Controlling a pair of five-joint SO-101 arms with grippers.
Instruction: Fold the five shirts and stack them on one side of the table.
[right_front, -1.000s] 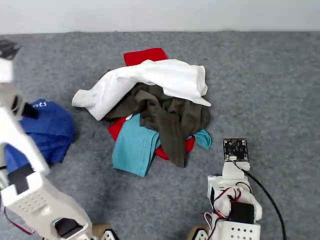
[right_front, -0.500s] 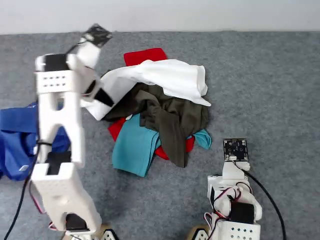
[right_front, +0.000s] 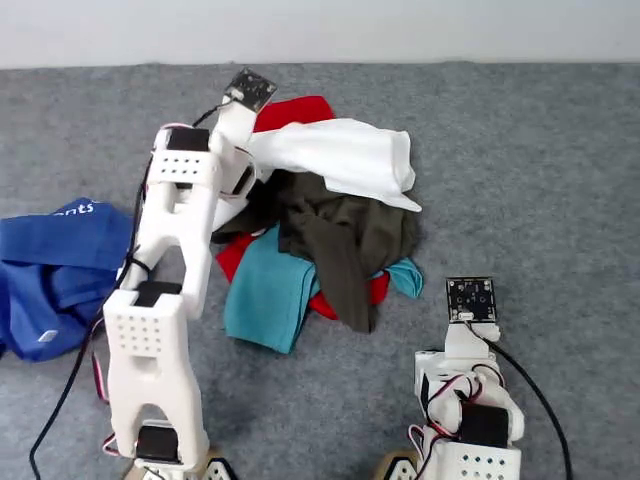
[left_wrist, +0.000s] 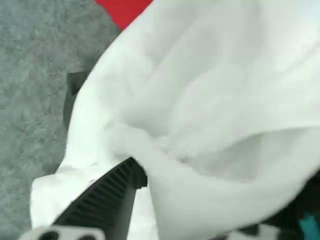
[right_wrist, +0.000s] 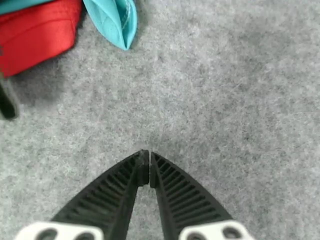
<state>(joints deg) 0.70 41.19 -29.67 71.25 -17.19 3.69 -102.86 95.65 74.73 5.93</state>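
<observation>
Now your left arm (right_front: 175, 230) has swung off the far-left edge of the table (right_front: 540, 170) and stretches out over the left side of the shirt pile. It left the blue shirt (right_front: 60, 270) behind, rumpled and well apart from the rest. That shirt looks roughly folded and set aside, so I'd judge one of the five is done.

The white shirt (right_front: 340, 155) lies on top of the pile and is the next one in hand. Its left end, which trailed onto the table a second ago, now sits under your arm. Beneath it the olive shirt (right_front: 345, 235), teal shirt (right_front: 265, 295) and red shirt (right_front: 295, 108) have not shifted.

Your left gripper (left_wrist: 134, 176) is pressed into white cloth. One finger (left_wrist: 107, 197) shows and cloth covers the other, so I cannot tell whether it has a grip.

Your right arm (right_front: 465, 410) sits folded back near its base, and the right gripper (right_wrist: 150, 170) has its tips touching over bare table, just beside the teal hem.
</observation>
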